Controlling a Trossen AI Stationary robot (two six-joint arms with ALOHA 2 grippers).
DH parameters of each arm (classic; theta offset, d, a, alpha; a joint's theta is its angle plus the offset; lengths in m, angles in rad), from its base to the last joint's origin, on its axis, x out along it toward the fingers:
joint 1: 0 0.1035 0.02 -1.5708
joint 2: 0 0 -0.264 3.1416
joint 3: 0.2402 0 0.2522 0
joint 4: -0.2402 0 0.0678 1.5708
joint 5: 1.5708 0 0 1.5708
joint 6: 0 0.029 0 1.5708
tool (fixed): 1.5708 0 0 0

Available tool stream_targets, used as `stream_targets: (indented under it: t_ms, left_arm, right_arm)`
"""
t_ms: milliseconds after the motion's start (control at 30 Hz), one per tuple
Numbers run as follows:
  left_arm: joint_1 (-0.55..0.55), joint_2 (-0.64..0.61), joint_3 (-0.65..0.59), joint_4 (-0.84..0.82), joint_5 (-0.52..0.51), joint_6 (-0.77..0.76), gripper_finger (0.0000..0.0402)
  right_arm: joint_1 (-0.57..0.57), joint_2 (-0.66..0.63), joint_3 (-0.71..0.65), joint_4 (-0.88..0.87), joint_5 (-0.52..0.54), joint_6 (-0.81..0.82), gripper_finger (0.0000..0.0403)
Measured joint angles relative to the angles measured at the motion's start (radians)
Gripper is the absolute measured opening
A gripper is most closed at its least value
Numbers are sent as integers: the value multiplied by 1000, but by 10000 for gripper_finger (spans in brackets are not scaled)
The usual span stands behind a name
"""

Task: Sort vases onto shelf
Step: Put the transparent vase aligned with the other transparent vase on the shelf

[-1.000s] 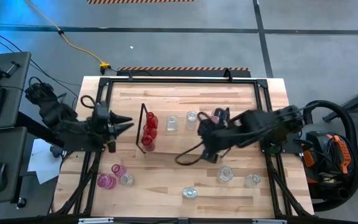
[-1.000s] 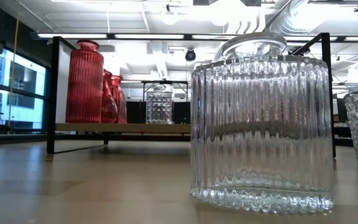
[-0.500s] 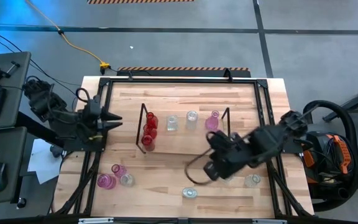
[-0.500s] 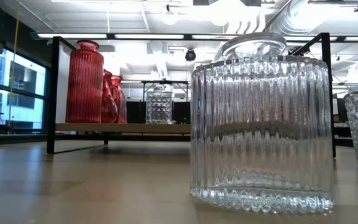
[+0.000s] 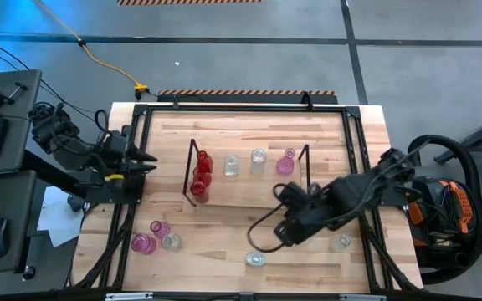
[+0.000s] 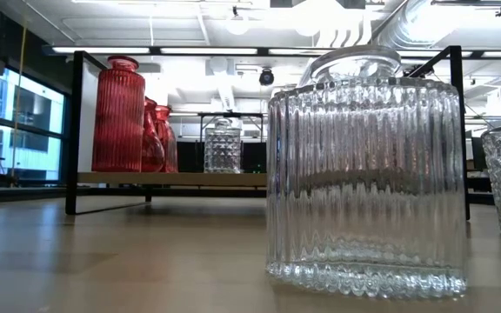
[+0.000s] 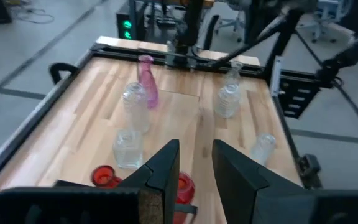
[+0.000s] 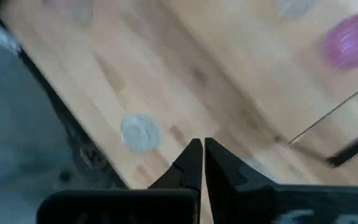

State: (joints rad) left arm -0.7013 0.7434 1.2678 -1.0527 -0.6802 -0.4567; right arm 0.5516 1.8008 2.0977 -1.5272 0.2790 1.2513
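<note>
My right hand (image 5: pixel 284 237) hangs over the front-right part of the desk (image 5: pixel 249 125), its two fingers (image 8: pixel 191 163) pressed together and holding nothing. Just ahead of its fingertips, toward the front edge, one clear vase (image 5: pixel 254 259) stands alone; a second clear vase (image 5: pixel 340 242) sits off to the hand's outer side, near the desk's right frame. Behind this hand, toward the back of the desk, lies the shelf (image 5: pixel 249 174), with its black wire ends and light board. On it I see three red vases (image 5: pixel 200 173) bunched at the end farthest from the right hand, then two clear vases (image 5: pixel 232 165) in the middle, and a pink vase (image 5: pixel 285 163) at the end nearest the right hand. My left hand (image 5: pixel 151 162) is held back at the desk's left edge, well apart from the shelf, pointing toward the red end of it. In the left wrist view its fingers (image 7: pixel 166 171) stand apart with a plain gap between them and nothing in the gap. Off to the front of the left hand, near the front-left corner, a small group stands together: two pink vases (image 5: pixel 144 243) and one clear vase (image 5: pixel 171 242). In the low view, a ribbed clear vase (image 6: pixel 365 178) fills the foreground, with the red ones upright on the shelf beyond.
</note>
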Motion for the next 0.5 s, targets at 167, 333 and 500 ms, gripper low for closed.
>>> stream_targets:
  t_ms: [167,333,500]
  left_arm:
    - [0,1,0,0,25,7,87]
    - [0,2,0,0,-11,40,87]
    - [0,-7,0,-3,-13,46,87]
  right_arm:
    - [-22,7,-190,280,-25,30,0]
    - [-14,26,-330,632,1,38,0]
    - [3,29,-366,655,-30,104,0]
